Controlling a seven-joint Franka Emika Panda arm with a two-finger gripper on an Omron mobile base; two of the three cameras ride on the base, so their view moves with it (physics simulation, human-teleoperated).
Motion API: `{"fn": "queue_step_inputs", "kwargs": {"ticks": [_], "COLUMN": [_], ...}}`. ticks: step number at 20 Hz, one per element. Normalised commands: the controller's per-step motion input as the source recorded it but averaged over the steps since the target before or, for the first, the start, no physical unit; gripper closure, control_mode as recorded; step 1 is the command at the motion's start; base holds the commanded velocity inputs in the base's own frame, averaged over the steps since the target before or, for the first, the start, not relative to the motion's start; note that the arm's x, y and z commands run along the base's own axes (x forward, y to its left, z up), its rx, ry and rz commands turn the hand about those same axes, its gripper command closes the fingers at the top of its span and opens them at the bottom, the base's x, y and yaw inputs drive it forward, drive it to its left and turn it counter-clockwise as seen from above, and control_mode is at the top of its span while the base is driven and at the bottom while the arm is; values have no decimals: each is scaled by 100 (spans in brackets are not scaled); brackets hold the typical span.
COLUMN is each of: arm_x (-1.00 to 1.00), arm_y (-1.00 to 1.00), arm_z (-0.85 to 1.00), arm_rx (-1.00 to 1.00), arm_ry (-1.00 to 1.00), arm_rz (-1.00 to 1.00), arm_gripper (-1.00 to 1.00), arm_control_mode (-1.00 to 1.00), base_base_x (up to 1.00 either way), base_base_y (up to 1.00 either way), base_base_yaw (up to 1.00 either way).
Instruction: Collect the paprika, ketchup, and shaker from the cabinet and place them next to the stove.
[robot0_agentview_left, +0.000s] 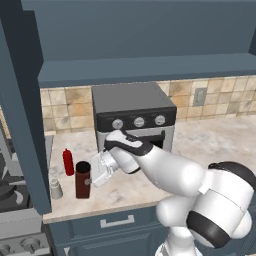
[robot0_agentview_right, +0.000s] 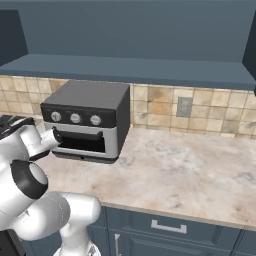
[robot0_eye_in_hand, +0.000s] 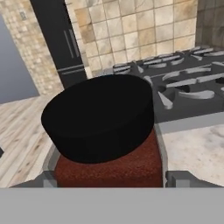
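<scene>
The gripper (robot0_agentview_left: 94, 172) sits at the paprika (robot0_agentview_left: 83, 180), level with the jar's upper body. In the hand view the two dark fingertips (robot0_eye_in_hand: 43, 178) stand on either side of the jar, spread wide with the black cap between them. Whether the pads press the jar wall cannot be told.

The paprika stands upright on the worktop (robot0_agentview_left: 210, 142), close to its front edge and near its left end. The shaker (robot0_agentview_left: 56, 189) stands just left of the paprika, nearer the left end, apart from the jar. The ketchup (robot0_agentview_left: 68, 162) stands upright behind these two, further from the front edge and near the paprika.

The stove (robot0_agentview_left: 12, 200) adjoins the left end of the worktop; its dark burner grates (robot0_eye_in_hand: 188, 76) appear beyond the jar in the hand view.

A silver toaster oven (robot0_agentview_left: 134, 117) with three knobs stands at the back edge of the worktop, against the tiled wall (robot0_agentview_right: 160, 102), to the right of the three items. The cabinet (robot0_agentview_left: 145, 67) hangs above the worktop, its underside over the toaster oven.
</scene>
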Motion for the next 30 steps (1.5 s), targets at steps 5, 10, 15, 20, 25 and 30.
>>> {"fn": "queue_step_inputs", "kwargs": {"ticks": [5,10,15,20,25,30], "arm_x": [14,14,6,8,10,4], "arm_y": [2,3,4,4,4,0], "arm_z": [-12,-9,-12,-17,-13,-20], "arm_rx": [-1,0,0,-1,-1,-4], "arm_ry": [0,0,0,0,0,-1], "arm_rz": [0,0,0,0,0,0], "arm_gripper": [100,100,100,100,100,100], "arm_control_mode": [-100,-100,-100,-100,-100,-100], "base_base_x": [0,0,0,0,0,0], "base_base_y": [0,0,0,0,0,0], "base_base_yaw": [0,0,0,0,0,0]}}
